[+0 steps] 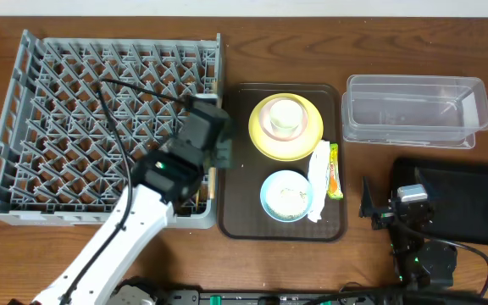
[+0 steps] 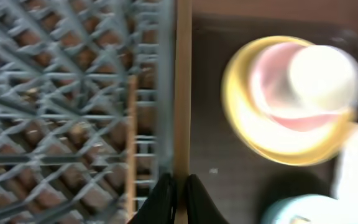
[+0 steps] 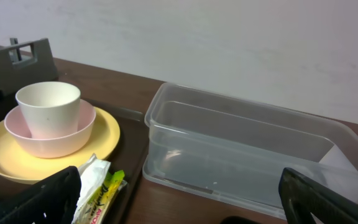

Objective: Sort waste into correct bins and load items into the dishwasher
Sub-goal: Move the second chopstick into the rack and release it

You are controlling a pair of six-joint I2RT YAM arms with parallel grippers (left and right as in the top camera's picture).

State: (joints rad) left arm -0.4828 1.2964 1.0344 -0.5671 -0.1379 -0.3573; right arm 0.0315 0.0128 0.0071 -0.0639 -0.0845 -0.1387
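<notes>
**As Observed: One Chopstick Gripped at Rack Edge, Waste Unsorted**

While the left tool (image 2: 180,184) is extended over the right side of the rack (image 1: 58,76), its fingers are seen pressed onto a chopstick (image 2: 183,93). That chopstick is held lengthwise above the rack, close to its right wall. A second chopstick (image 2: 131,143) is noted lying inside the rack, just beside the same wall and roughly parallel to the first.

On the brown tray, the plate (image 1: 265,144) is recorded at the far end, with the pink bowl (image 3: 55,143) seated on it and the cup (image 3: 48,102) standing upright in that bowl. The blue bowl (image 1: 265,195) is placed at the near end, with white scraps (image 1: 291,193) in it. The wrapper (image 1: 319,182) is laid along the tray's right side, touching the blue bowl, and the packet (image 1: 335,169) is found just beside it at the tray's right rim.

The tub (image 1: 413,80) is set on the worktop (image 1: 312,42) to the right of the brown tray. The black tray (image 1: 473,203) is set nearer the front, apart from the tub.

The right tool (image 3: 179,186) is held at the left end of the black tray with its fingers spread wide; nothing is gripped.
</notes>
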